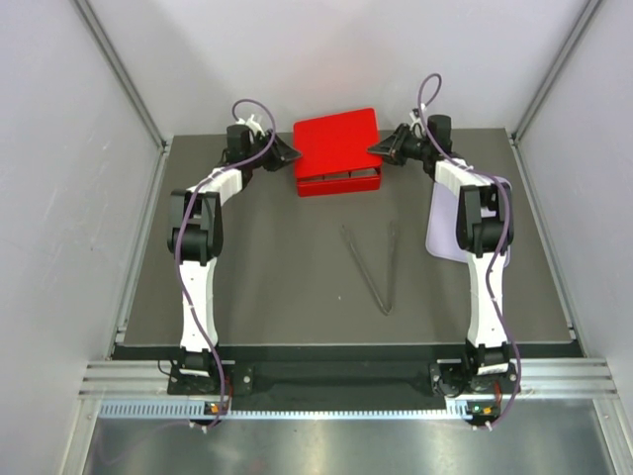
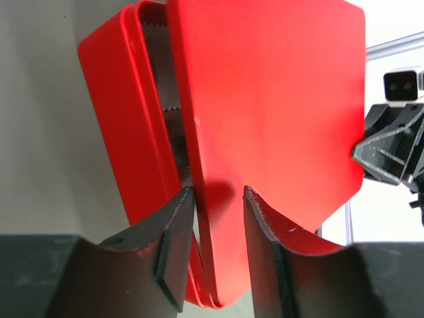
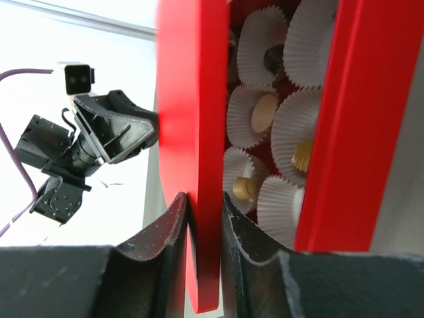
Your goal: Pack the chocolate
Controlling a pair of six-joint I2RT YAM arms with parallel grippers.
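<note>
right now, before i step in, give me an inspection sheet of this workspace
surface: dark table, flat
job's things: red box at the far middle, its lid partly open; chocolates sit in paper cups inside
clutter: metal tongs lying mid-table; pale board under the right arm
grippers: left gripper straddles one lid edge, jaws apart; right gripper pinches the opposite edge
cables: purple cables run along both arms
surroundings: grey walls on three sides; nothing else seen
</note>
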